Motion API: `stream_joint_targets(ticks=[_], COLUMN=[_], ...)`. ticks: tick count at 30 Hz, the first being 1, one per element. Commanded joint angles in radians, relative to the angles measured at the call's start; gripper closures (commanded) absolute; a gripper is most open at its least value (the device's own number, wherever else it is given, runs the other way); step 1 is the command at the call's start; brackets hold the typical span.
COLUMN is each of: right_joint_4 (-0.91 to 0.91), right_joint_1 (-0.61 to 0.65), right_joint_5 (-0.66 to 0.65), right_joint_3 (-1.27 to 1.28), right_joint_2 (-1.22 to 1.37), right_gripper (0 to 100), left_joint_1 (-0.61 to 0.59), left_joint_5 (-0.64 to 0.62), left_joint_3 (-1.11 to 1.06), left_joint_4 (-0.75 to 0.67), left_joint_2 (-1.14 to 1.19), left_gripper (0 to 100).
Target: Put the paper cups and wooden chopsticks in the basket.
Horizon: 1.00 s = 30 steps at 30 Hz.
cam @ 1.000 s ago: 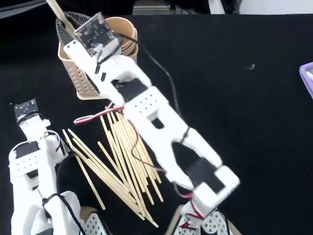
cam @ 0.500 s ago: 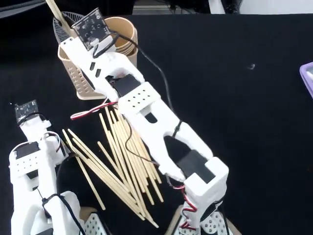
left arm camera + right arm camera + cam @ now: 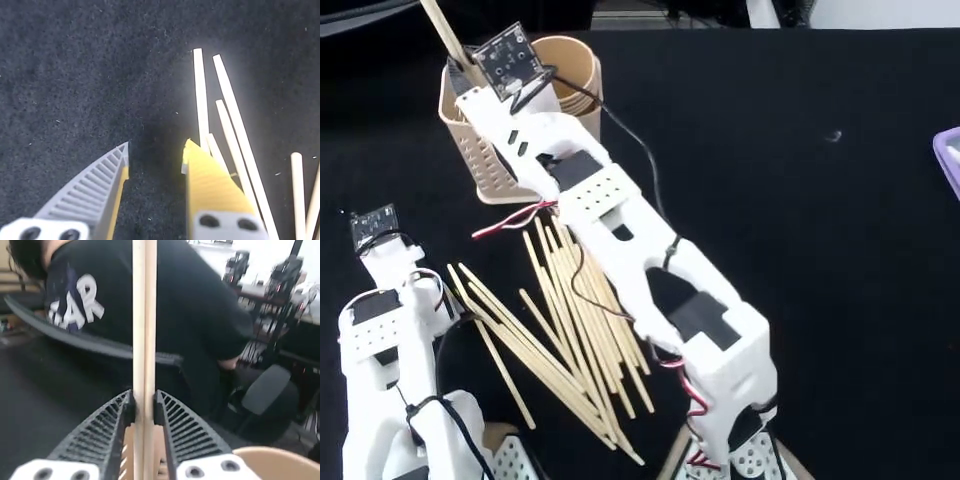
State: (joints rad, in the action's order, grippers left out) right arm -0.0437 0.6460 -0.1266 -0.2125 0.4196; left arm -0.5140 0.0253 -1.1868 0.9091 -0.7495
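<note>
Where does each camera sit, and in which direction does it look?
High view: fixed above, looking down at basket, paper cups, loose chopsticks; both arms show.
Left wrist view: on left wrist, facing down at table; open left gripper shows.
Right wrist view: on right wrist, facing outward; right gripper clamps held chopsticks.
Shared: loose chopsticks, high and left wrist views.

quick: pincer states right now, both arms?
Left pincer: open, holding nothing.
Right pincer: closed on wooden chopsticks.
</note>
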Motion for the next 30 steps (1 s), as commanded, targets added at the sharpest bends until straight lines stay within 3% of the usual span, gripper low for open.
stream_joint_targets(ticks=[1, 4, 14, 24, 27, 30], right_joint_4=[-0.164, -0.239, -0.310, -1.175, -1.324, -1.353], right_joint_1=[-0.003, 0.002, 0.018, 0.038, 0.012, 0.008], right_joint_5=[0.009, 0.011, 0.003, 0.002, 0.002, -0.025], right_joint_3=[-0.056, -0.056, -0.116, -0.104, -0.056, 0.104], right_joint_2=[-0.059, -0.102, -0.344, -0.684, -0.680, -0.693], right_gripper=[86.6, 77.3, 85.1, 85.4, 85.3, 85.3], left_joint_1=[0.012, 0.012, 0.012, 0.012, 0.012, 0.012], left_joint_5=[-0.012, -0.012, -0.012, -0.012, -0.012, -0.012], left_joint_3=[0.013, 0.012, 0.008, 0.010, 0.008, 0.008], left_joint_4=[-0.011, -0.011, -0.011, -0.012, -0.012, -0.012], left_joint_2=[-0.023, -0.023, -0.023, -0.023, -0.023, -0.023], left_gripper=[83, 83, 83, 83, 83, 83])
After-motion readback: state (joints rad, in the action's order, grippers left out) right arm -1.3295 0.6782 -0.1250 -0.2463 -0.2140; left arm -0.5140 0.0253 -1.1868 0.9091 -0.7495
